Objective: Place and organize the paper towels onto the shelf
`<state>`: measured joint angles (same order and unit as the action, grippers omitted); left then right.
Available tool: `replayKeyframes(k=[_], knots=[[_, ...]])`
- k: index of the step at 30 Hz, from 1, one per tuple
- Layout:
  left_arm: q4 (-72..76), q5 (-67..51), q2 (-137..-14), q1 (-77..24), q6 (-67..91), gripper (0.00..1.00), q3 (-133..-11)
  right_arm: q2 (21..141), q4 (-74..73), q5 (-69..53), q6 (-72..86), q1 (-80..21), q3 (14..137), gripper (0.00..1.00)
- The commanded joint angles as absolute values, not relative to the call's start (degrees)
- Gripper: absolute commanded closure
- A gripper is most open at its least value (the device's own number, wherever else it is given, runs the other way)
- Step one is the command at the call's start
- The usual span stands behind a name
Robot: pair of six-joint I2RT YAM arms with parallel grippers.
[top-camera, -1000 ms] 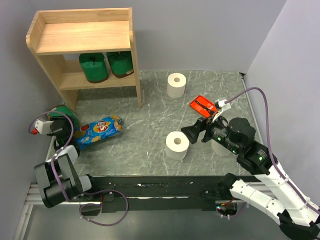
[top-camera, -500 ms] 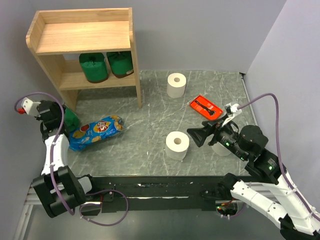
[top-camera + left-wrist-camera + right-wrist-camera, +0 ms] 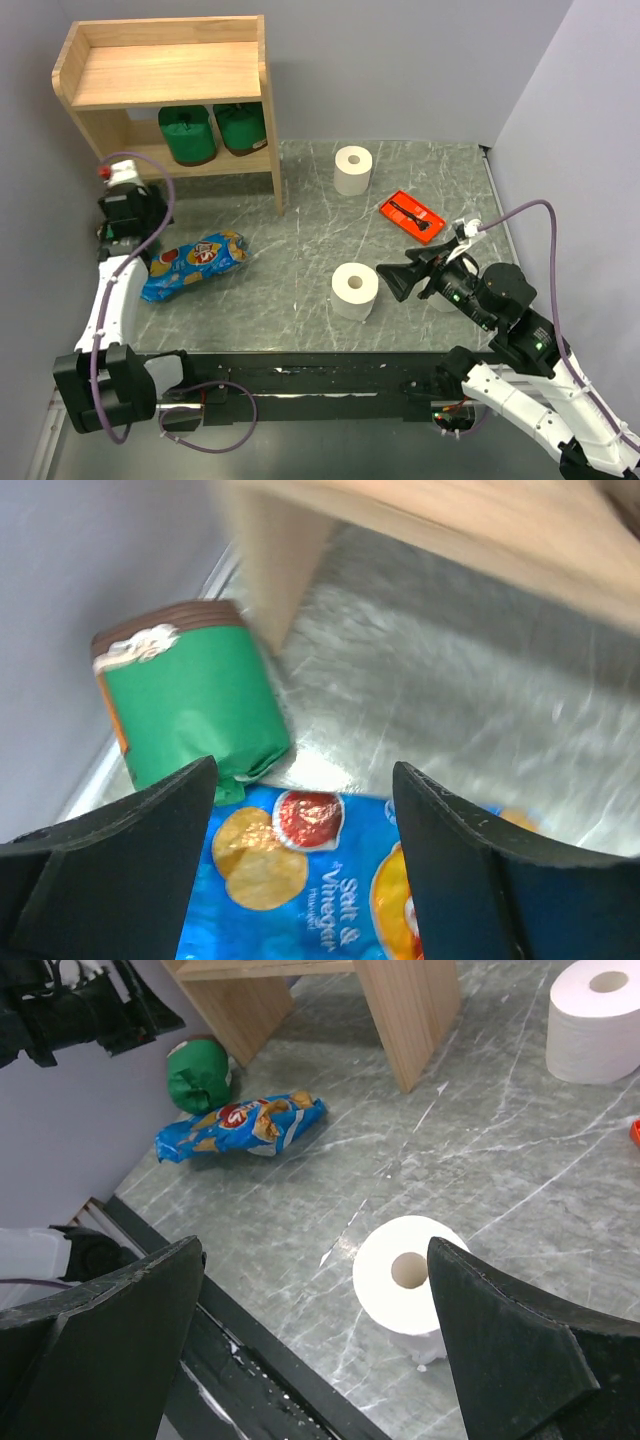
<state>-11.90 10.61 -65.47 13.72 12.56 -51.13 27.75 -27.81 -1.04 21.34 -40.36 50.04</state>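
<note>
Two dark green paper towels (image 3: 188,133) (image 3: 240,127) stand on the lower tier of the wooden shelf (image 3: 160,75). A third green roll (image 3: 185,710) lies on the table by the shelf's front left leg (image 3: 280,560). My left gripper (image 3: 303,780) hangs open and empty above it and the blue snack bag (image 3: 320,880). One white roll (image 3: 354,290) stands near the front, and my right gripper (image 3: 392,280) is open just to its right, apart from it. In the right wrist view that roll (image 3: 410,1275) stands upright beyond my open right gripper (image 3: 315,1260). Another white roll (image 3: 353,170) stands farther back.
The blue snack bag (image 3: 195,262) lies left of centre, next to the green roll (image 3: 198,1075) on the table. A flat orange-red tray (image 3: 412,215) sits at the right. Grey walls close in on the left, back and right. A black rail (image 3: 260,1360) runs along the near edge.
My left gripper has moved away from the near left edge toward the shelf's leg, and its jaws have opened. My right arm has drawn back slightly, still open.
</note>
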Motion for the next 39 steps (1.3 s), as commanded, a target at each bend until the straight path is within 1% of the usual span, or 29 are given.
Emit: replayKeyframes(k=[1,4,7,9,10,14,17,21,23,25,28,33,37,39], knots=[[-11.26,17.91,-63.81,7.83,-6.84,0.23,-48.88,26.80,-22.24,-0.52,20.22,-40.52,47.55,0.01],[-6.69,24.50,-65.13,6.77,-13.52,0.24,-44.93,28.65,-22.24,-0.44,18.90,-40.61,47.72,0.00],[-1.61,29.34,-65.91,5.54,-18.89,0.23,-41.32,30.67,-21.01,-1.49,18.28,-40.69,47.11,0.00],[1.56,31.11,-67.23,5.36,-20.47,0.20,-39.56,31.72,-19.96,-3.86,18.72,-40.61,46.50,0.01],[2.97,30.77,-67.50,5.10,-21.00,0.16,-38.42,31.90,-19.26,-5.00,18.81,-40.52,45.54,0.00],[8.69,33.83,-68.20,3.43,-25.39,0.16,-35.60,32.34,-14.86,-7.29,19.95,-40.61,42.46,0.00],[13.69,39.37,-70.31,3.43,-29.43,0.16,-34.72,31.73,-14.24,-6.68,20.30,-40.52,41.31,0.00],[16.70,39.82,-73.03,4.39,-31.99,0.16,-34.54,30.41,-14.50,-5.28,18.99,-40.69,41.39,0.01],[16.00,37.81,-74.44,4.83,-32.52,0.17,-35.33,30.15,-14.85,-4.31,17.85,-40.52,41.66,0.00],[13.98,35.17,-74.71,5.45,-32.69,0.15,-35.42,30.15,-15.55,-3.69,17.06,-40.43,42.27,0.00],[10.91,34.54,-75.14,5.80,-33.13,0.14,-36.29,29.88,-16.17,-3.17,16.87,-40.43,42.28,0.00],[9.76,34.98,-75.58,6.59,-35.07,0.14,-36.83,27.95,-15.64,-1.67,16.96,-40.52,39.64,0.01],[9.85,33.93,-78.73,6.94,-35.25,0.14,-37.35,28.21,-16.26,-1.67,16.44,-40.52,39.64,0.00],[9.40,34.54,-80.33,6.68,-35.85,0.15,-38.14,28.48,-16.35,-1.84,16.09,-40.52,39.90,0.01]])
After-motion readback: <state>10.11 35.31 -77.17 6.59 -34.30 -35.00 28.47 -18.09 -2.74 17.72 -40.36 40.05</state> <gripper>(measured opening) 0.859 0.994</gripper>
